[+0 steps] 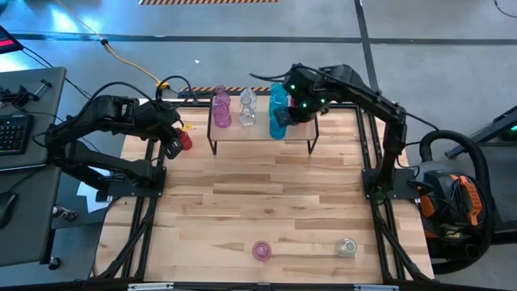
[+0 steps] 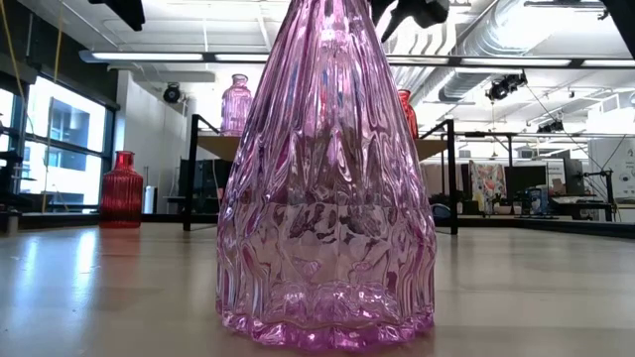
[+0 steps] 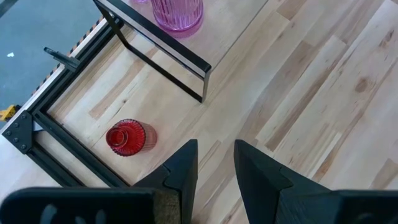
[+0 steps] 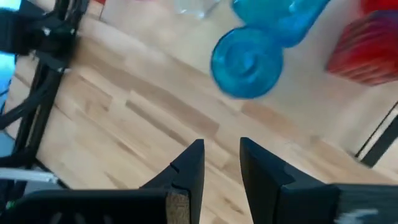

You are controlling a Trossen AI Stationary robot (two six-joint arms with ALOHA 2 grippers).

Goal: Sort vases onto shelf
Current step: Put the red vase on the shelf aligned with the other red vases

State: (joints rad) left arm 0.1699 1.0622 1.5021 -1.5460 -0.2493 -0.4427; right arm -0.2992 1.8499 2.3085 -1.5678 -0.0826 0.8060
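The shelf (image 1: 262,134) stands at the table's far side and carries pink vases (image 1: 220,110), clear vases (image 1: 248,109) and blue vases (image 1: 278,103); a red one (image 4: 367,50) also stands on it. My right gripper (image 1: 282,120) (image 4: 222,155) hovers over the shelf beside a blue vase (image 4: 246,60), open by a narrow gap and empty. My left gripper (image 1: 171,146) (image 3: 216,155) is off the shelf's left end, narrowly open and empty, next to a red vase (image 1: 185,139) (image 3: 126,138) that stands upright on the table.
A pink vase (image 1: 262,250) (image 2: 325,178) and a clear vase (image 1: 346,247) stand near the table's near edge. Bare wood lies between them and the shelf. Black frame rails (image 3: 43,124) run along the table's left side, close to the red vase.
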